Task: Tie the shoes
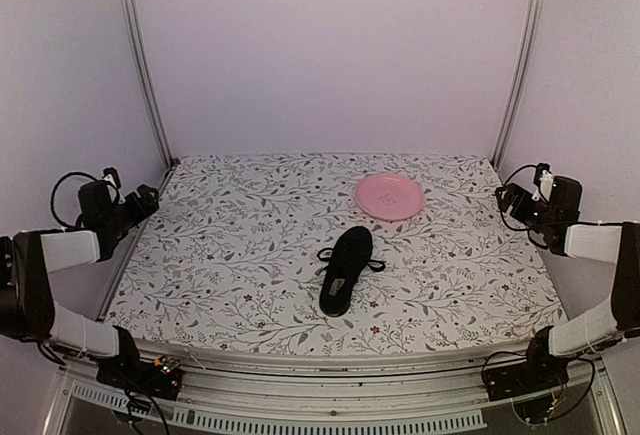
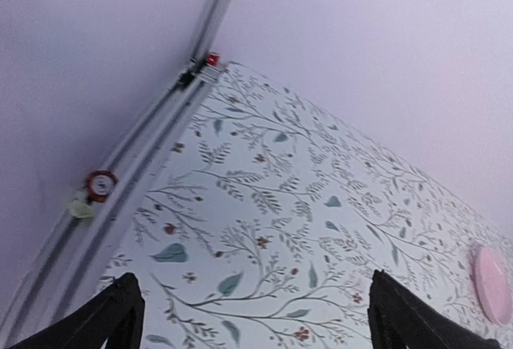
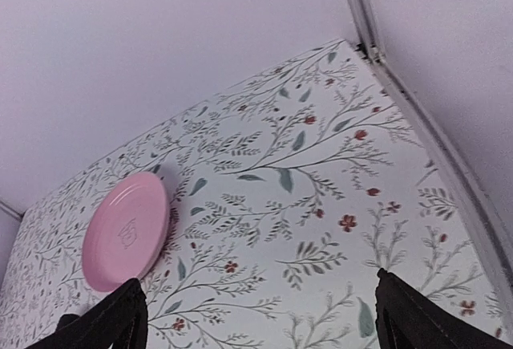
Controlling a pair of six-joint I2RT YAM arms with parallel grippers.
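Nothing in these views is showing as readable text, number or brand. The pink plate (image 3: pixel 127 231) is carrying a small outlined mark (image 3: pixel 129 229) at its centre, but it is coming through too faint and too small to tell whether it is letters or an emblem. The black shoe (image 1: pixel 346 270) is showing a pale patch (image 1: pixel 339 268) on its insole, which is too small to read. A red-and-white round fitting (image 2: pixel 101 184) on the rail beside the table is showing no legible marking either.

Lab test booth (robot cell): blank pale walls (image 1: pixel 330 45), aluminium corner posts (image 1: pixel 141 60), floral-covered table (image 1: pixel 230 255).
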